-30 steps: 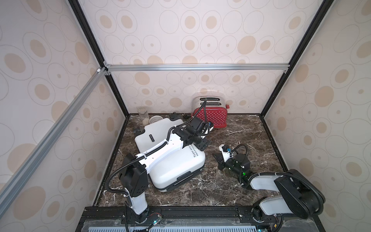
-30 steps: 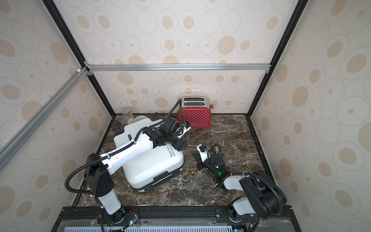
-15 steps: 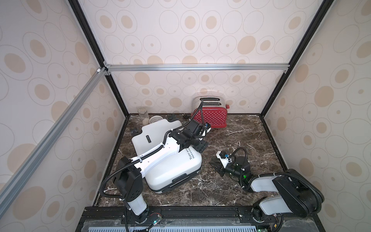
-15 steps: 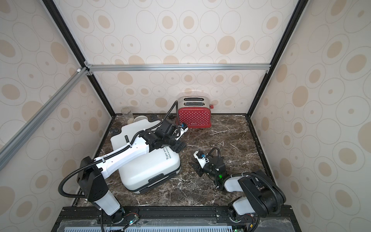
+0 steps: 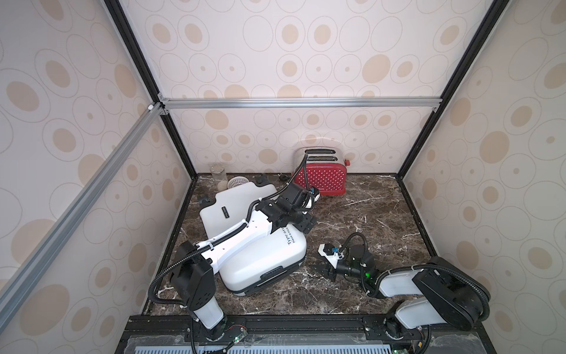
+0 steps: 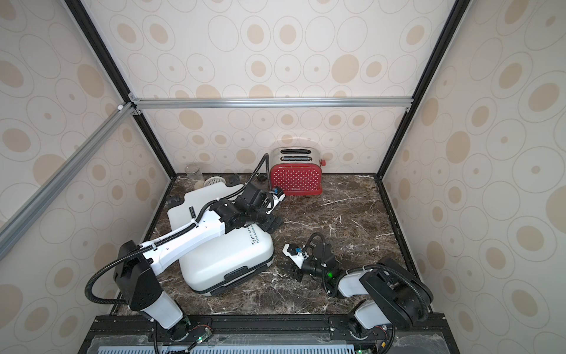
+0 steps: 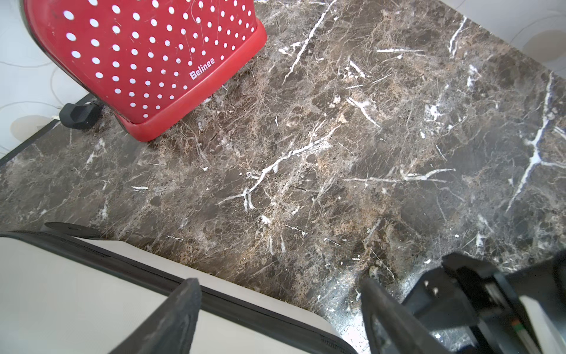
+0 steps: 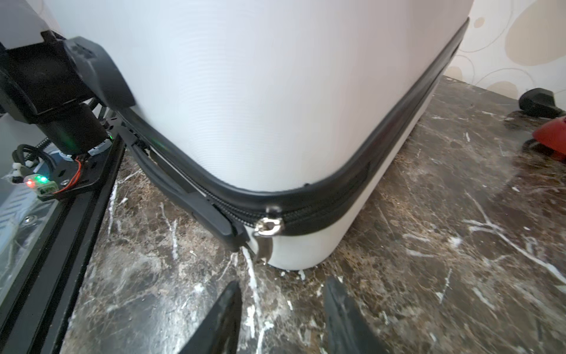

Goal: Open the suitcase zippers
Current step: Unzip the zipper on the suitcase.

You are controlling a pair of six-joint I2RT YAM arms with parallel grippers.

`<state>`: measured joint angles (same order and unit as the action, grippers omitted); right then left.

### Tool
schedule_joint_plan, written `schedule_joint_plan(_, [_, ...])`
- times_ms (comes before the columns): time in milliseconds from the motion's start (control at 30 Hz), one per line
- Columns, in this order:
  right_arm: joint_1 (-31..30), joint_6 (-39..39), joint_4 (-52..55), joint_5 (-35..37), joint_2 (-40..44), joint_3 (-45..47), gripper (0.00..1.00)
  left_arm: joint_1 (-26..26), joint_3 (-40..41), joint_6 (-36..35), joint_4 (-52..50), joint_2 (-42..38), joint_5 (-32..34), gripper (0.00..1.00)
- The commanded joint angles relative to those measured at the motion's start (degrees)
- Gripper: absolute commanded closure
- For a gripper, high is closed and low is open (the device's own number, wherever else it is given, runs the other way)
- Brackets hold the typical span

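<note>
Top views, suitcase: In both top views the white suitcase [image 5: 263, 254] [image 6: 226, 260] lies flat on the left side of the marble bench [image 5: 367, 220] [image 6: 337, 214], printed face up, with its black handle [image 5: 271, 272] [image 6: 235, 272] on the near edge.
Top views, left pincer: The left pincer [image 5: 301, 223] [image 6: 271, 225] hangs at the case's far right corner, in front of the red dotted toaster [image 5: 321, 180] [image 6: 295, 180] at the back wall.
Top views, right pincer: The right pincer [image 5: 321, 269] [image 6: 291, 269] sits low over the bench just beside the case's near right corner, pointing at it.
Left wrist, pincer: The left pincer [image 7: 278, 286] is spread wide and holds nothing. One finger [image 7: 180, 315] crosses the white shell, the other is over bare bench [image 7: 337, 153].
Left wrist, seam: The black zipper band [image 7: 245, 309] runs along the edge of the suitcase [image 7: 76, 291], and the toaster [image 7: 147, 61] stands beyond.
Right wrist, pincer: The right pincer [image 8: 283, 286] is parted and empty, low over the bench [image 8: 428, 245].
Right wrist, zipper: At the rounded corner of the suitcase [image 8: 260, 92], a silvery metal pull [image 8: 266, 233] dangles from the zipper band [image 8: 337, 196]. It is just ahead of the fingertips [image 8: 234, 291] and clear of them, with the handle [image 8: 199, 205] beside it.
</note>
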<state>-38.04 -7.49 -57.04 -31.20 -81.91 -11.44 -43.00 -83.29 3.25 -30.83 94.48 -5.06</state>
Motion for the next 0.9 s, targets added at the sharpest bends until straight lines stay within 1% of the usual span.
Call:
schedule_joint_plan(0, [-2.3, 1.2, -2.2, 1.3, 0.3, 0.5, 0.55, 0.6, 2.2, 2.8, -6.0, -0.1, -0.4, 0.17])
schedule_joint_plan(133, [-4.1, 2.8, -4.7, 5.3, -1.1, 1.0, 0.56, 0.6, 2.6, 3.2, -5.5, -0.1, -0.5, 0.17])
schedule_joint_plan(233, [-4.9, 4.6, -7.0, 6.2, -2.7, 0.4, 0.57, 0.7, 2.9, 3.5, -5.1, -0.2, -0.9, 0.17])
schedule_joint_plan(367, [-7.2, 5.8, -10.3, 9.7, -5.6, -0.3, 0.59, 0.7, 3.0, 3.7, -5.0, -0.4, -0.8, 0.17])
schedule_joint_plan(500, [-7.3, 6.5, -13.8, 10.9, -7.8, -0.2, 0.62, 0.7, 3.1, 3.9, -4.9, -0.4, -1.1, 0.17])
schedule_joint_plan(700, [-7.5, 7.4, -14.2, 12.3, -7.3, -0.5, 0.65, 0.7, 3.2, 4.0, -4.8, -0.5, -1.2, 0.17])
schedule_joint_plan(800, [-7.7, 7.5, -14.7, 12.8, -7.4, -0.5, 0.69, 0.7, 3.4, 4.1, -4.6, -0.5, -1.3, 0.17])
schedule_joint_plan(867, [-7.7, 7.1, -15.3, 13.2, -7.4, -0.1, 0.76, 0.7, 3.5, 4.2, -4.5, -0.5, -1.4, 0.17])
